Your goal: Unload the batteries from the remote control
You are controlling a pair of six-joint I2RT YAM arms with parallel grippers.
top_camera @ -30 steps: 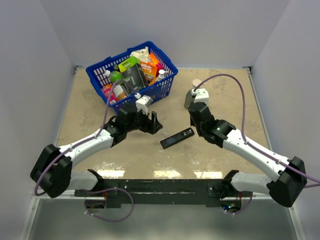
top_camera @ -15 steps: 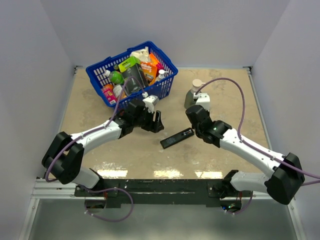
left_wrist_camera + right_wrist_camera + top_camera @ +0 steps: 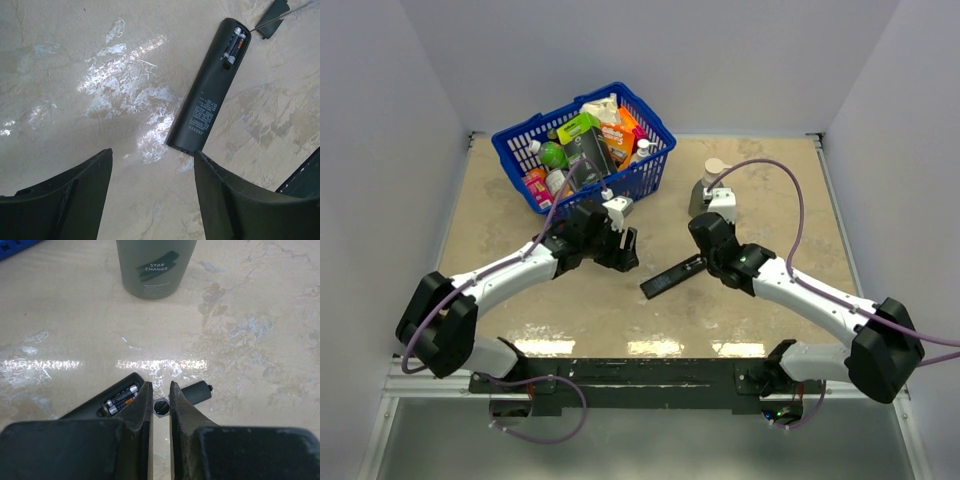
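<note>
While the remote control (image 3: 674,276) lies mid-tabletop (image 3: 520,290) with batteries (image 3: 232,46) seated, the right gripper (image 3: 160,401), fingers nearly closed on a thin metal tool, has advanced to its 2 o'clock end; the left gripper (image 3: 150,185) hangs wide open.

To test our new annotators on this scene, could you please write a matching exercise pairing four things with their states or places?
1. batteries
2. left gripper
3. grey bottle
4. blue basket

A. standing upright
B. open, holding nothing
C. packed with groceries
D. lying in the slot of the remote control

Pairs: 1-D, 2-B, 3-A, 4-C.
</note>
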